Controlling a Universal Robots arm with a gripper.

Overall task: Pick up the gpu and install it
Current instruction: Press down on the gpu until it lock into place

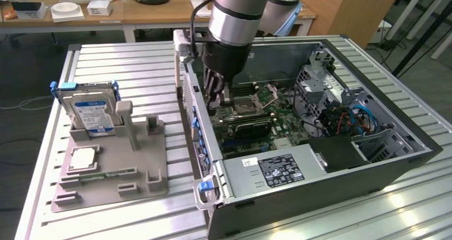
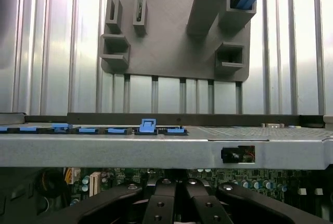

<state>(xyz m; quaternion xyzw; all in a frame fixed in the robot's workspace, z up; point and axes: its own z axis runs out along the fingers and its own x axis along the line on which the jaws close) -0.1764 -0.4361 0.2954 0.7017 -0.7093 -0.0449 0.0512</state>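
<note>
The gripper [image 1: 216,98] is lowered inside the open computer case [image 1: 395,160], close to the case wall on the exterior view's left and over the far part of the motherboard [image 1: 247,124]. Its fingers [image 2: 158,206] are pressed together. Nothing is pinched between them.

The gpu cannot be picked out with certainty. On the grey holder tray [image 1: 113,189] on the tabletop [image 1: 42,144], at the exterior view's left of the case, stand the hard drive [image 1: 88,112] and a memory stick [image 1: 106,174], but no dark card.

By my judgement the gpu is light, stiff and thin, but fragile. It is best held by its bare upper edge or near the metal bracket, away from components and the contact strip. It is also best kept square, since a tilted card would bind.
</note>
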